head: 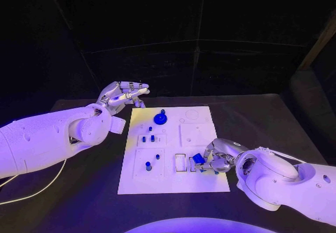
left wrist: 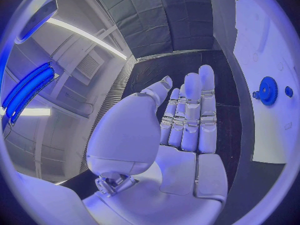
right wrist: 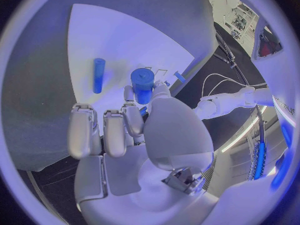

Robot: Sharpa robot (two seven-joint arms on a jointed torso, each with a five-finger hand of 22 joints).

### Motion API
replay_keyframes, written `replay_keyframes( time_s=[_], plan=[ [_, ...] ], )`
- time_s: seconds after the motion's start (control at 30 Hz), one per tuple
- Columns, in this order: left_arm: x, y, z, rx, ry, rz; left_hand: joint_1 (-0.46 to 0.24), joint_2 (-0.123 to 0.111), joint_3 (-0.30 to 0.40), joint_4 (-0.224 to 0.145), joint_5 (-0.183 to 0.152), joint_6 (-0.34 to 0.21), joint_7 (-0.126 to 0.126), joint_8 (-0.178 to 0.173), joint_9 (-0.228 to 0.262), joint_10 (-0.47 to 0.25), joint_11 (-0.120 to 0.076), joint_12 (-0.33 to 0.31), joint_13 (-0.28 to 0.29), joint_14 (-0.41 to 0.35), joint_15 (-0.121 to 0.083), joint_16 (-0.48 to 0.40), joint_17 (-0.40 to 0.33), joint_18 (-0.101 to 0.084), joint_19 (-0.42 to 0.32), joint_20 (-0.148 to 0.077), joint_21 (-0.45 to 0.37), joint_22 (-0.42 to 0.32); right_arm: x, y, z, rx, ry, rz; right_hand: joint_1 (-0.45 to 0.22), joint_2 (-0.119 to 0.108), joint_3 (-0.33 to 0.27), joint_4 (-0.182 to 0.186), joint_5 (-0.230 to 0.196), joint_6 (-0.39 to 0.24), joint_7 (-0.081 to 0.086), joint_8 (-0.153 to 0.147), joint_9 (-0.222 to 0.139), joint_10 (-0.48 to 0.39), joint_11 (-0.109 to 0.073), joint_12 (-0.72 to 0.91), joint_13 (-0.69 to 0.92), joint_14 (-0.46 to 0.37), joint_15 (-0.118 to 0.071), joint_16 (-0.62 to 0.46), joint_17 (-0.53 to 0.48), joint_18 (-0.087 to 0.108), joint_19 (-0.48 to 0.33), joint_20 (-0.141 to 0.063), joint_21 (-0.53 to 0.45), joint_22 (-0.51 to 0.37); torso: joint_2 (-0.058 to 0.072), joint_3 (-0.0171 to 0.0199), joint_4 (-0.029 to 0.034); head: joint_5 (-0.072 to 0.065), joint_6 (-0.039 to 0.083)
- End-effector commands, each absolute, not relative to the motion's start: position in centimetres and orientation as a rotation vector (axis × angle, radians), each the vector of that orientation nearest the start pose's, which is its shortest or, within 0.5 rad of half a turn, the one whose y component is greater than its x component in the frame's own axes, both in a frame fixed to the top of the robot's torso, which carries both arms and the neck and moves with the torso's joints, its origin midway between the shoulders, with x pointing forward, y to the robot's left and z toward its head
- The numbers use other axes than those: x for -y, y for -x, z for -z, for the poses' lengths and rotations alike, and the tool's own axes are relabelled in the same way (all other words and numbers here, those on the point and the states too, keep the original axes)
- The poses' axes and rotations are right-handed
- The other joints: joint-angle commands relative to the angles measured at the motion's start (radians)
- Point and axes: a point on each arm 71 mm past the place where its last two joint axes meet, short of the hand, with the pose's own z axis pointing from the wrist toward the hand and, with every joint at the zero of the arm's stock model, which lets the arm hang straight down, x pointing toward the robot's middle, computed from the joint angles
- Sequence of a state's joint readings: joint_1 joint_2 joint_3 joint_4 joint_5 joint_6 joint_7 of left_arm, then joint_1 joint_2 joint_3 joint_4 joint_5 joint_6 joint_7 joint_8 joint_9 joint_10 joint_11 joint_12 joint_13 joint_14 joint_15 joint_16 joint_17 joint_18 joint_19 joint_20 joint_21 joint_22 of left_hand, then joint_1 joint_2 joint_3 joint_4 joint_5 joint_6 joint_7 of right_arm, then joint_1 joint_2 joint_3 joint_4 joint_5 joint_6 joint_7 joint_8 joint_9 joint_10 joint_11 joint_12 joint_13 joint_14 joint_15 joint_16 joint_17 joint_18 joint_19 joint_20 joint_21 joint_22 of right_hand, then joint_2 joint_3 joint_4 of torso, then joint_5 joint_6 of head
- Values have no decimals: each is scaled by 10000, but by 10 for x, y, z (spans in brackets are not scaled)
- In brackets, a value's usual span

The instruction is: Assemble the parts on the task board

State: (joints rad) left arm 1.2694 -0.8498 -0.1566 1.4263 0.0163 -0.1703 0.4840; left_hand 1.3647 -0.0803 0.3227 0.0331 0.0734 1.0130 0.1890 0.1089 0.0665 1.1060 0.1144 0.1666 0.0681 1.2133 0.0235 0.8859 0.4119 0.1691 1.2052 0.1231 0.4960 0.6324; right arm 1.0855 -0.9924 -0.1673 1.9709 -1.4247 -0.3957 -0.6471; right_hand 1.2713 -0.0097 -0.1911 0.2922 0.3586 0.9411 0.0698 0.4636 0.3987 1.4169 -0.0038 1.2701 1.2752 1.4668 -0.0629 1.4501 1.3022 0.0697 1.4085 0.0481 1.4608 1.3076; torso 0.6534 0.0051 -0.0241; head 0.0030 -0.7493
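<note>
Right hand (head: 213,162) pinches a small blue cylindrical part (right wrist: 142,84) over the white task board (head: 203,182) near its rectangular slots; slip or tilt risks a jam. Left hand (head: 125,94) open, empty, off-board.

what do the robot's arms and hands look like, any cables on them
Both arms have smooth, rounded white shells. Each ends in a many-fingered hand, the left hand with white, metal-jointed fingers and the right hand with segmented silver fingers, each with a pale moulded palm. A thin white cable trails under the left arm.
</note>
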Motion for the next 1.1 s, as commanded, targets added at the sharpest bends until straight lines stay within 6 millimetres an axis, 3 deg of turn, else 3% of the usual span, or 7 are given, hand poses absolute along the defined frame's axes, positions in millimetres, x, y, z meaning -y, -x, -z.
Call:
replay_keyframes(
  time_s=[0.03,0.23,0.6,0.73,1.0,1.1],
  plan=[
    [-236,-502,184,-14211,10334,16088,-53,11,-15,19,27,-28,-6,41,10,-52,9,37,-4,-55,34,53,-10,128,71,14,-39,-8,175,-355,237,-19636,-2360,-5592,-35,149,-61,-15,59,90,18,43,45,88,-6,25,6,547,-48,38,-13,-151,60,-7,41,249,21,-10,17,28,11],
    [-233,-502,184,-14250,10316,16147,-53,11,-15,19,27,-28,-6,41,10,-52,9,37,-4,-55,34,53,-10,128,71,14,-39,-8,165,-358,243,-20131,-2520,-5866,-128,237,-124,-12,41,145,-10,93,129,77,-26,-23,-18,547,-62,34,-10,-151,61,-19,43,253,18,-3,-13,76,15],
    [-231,-502,184,-14218,10292,16153,-53,11,-15,19,27,-28,-6,41,10,-52,9,37,-4,-55,34,53,-10,128,71,14,-39,-8,148,-365,249,-20379,-2277,-5890,-388,465,-392,-9,-381,395,-162,304,548,130,-154,-68,22,537,-169,-8,-55,-142,37,-114,20,219,36,-4,14,138,51],
    [-231,-502,184,-14216,10285,16165,-53,11,-15,19,27,-28,-6,41,10,-52,9,37,-4,-55,34,53,-10,128,71,14,-39,-8,144,-366,250,-20307,-2162,-5897,-405,486,-420,-12,-435,412,-175,319,591,130,-165,-85,16,539,-178,-6,-47,-142,38,-124,19,220,27,0,-15,174,66],
    [-230,-502,184,-14215,10278,16172,-44,13,-12,14,29,-32,-9,42,9,-57,6,41,-4,-56,32,57,-11,130,74,14,-44,-13,138,-368,251,-20315,-1927,-5825,-426,479,-501,-18,-541,445,-199,351,688,129,-186,-119,6,538,-197,-16,-57,-141,37,-143,16,218,24,4,-15,203,57],
    [-230,-502,184,-14218,10279,16173,-44,13,-12,14,29,-32,-9,42,9,-57,6,41,-4,-56,32,57,-11,130,74,14,-44,-13,136,-369,252,-20383,-1839,-5751,-557,494,-651,-12,-964,427,-208,357,818,119,-198,-181,-14,533,-210,-37,-82,-143,38,-163,12,220,19,3,-16,208,49]
  ],
)
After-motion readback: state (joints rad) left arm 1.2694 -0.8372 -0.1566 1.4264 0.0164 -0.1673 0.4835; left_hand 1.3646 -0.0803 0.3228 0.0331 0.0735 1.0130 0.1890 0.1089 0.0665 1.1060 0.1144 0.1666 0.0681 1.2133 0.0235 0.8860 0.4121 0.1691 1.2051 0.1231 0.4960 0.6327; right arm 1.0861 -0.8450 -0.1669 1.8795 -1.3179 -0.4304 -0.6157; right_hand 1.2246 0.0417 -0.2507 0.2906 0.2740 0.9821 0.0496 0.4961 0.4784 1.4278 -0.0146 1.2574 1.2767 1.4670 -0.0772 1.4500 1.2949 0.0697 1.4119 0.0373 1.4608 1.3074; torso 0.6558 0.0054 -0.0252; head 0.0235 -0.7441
